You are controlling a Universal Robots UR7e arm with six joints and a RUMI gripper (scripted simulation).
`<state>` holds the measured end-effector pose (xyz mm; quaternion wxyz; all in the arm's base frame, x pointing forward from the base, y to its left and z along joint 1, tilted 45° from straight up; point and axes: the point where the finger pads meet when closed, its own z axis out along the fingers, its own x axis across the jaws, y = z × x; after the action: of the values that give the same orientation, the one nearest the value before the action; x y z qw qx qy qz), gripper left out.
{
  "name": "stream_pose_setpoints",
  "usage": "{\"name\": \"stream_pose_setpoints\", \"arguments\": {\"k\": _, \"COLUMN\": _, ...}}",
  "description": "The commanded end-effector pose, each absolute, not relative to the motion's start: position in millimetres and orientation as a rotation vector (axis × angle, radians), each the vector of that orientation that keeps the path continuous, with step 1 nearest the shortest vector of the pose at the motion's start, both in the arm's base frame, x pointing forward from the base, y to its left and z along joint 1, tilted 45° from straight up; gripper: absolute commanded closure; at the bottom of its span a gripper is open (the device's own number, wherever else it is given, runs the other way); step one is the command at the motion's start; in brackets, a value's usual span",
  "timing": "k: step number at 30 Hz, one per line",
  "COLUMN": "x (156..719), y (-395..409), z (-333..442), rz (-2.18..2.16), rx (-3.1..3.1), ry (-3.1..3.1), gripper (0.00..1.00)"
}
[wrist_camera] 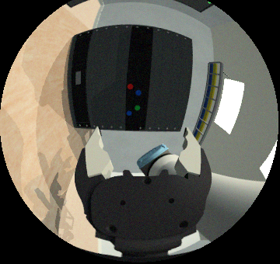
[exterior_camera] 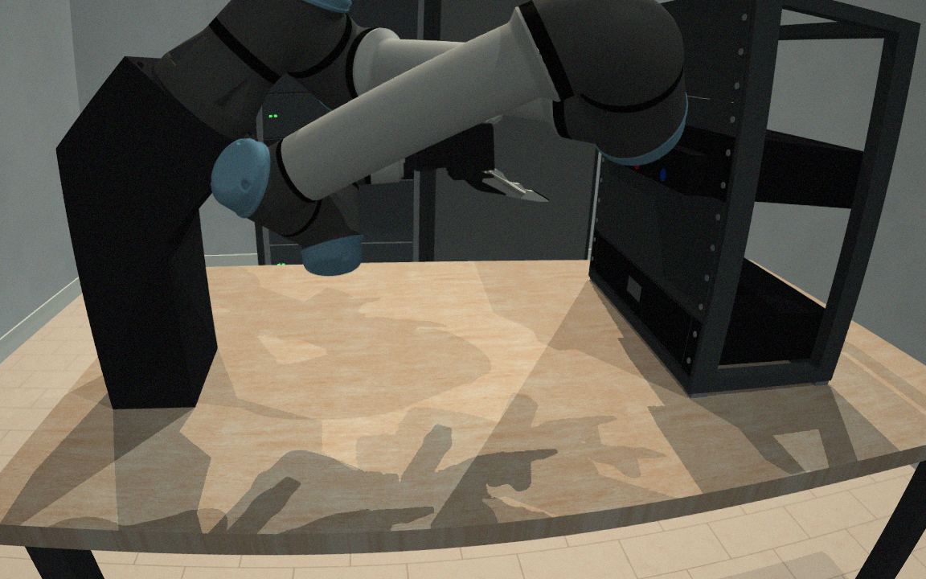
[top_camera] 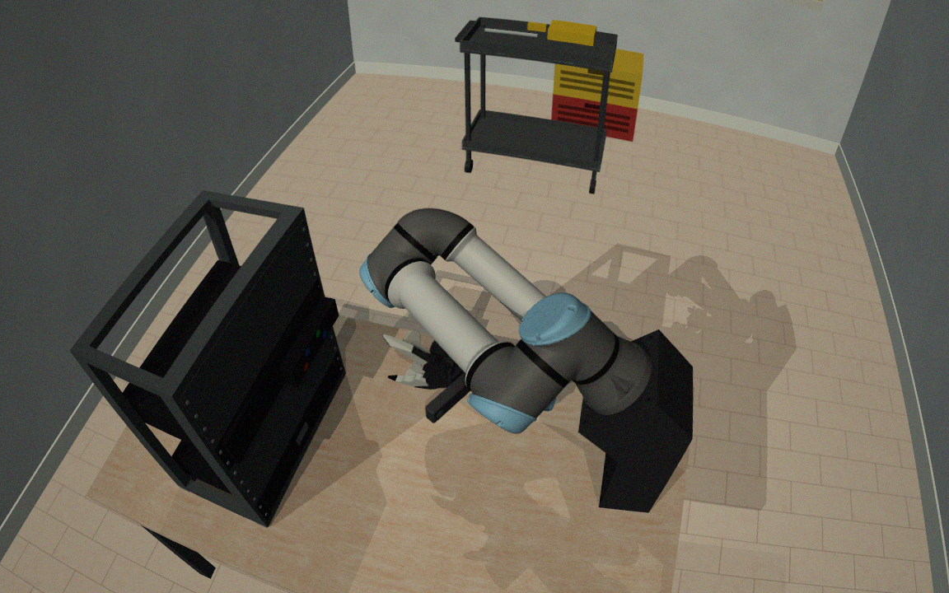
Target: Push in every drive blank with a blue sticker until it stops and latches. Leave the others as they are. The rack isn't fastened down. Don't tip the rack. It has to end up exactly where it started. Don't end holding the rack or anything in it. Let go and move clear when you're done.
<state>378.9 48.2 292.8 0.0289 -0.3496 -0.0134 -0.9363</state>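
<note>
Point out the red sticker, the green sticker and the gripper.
red sticker (wrist_camera: 130, 86), wrist view, its center.
green sticker (wrist_camera: 137, 108), wrist view, its center.
gripper (wrist_camera: 143, 141), wrist view, midway between its open fingertips.

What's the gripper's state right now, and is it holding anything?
Two-jaw gripper: open, pale fingers spread wide, holding nothing; it faces the black open-frame rack without touching it.

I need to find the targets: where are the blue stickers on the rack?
In the wrist view, two blue stickers sit mid-rack, beside the red and green ones.
</note>
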Motion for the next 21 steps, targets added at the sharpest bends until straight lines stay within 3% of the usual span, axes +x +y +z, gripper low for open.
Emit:
{"name": "stream_pose_setpoints", "arguments": {"k": 1, "x": 383.7, "y": 45.2, "z": 291.9, "rz": -2.871, "rx": -1.106, "ry": -0.013, "gripper": 0.0}}
{"name": "stream_pose_setpoints", "arguments": {"k": 21, "x": 392.2, "y": 47.7, "z": 289.0, "rz": -2.814, "rx": -1.164, "ry": 0.042, "gripper": 0.0}}
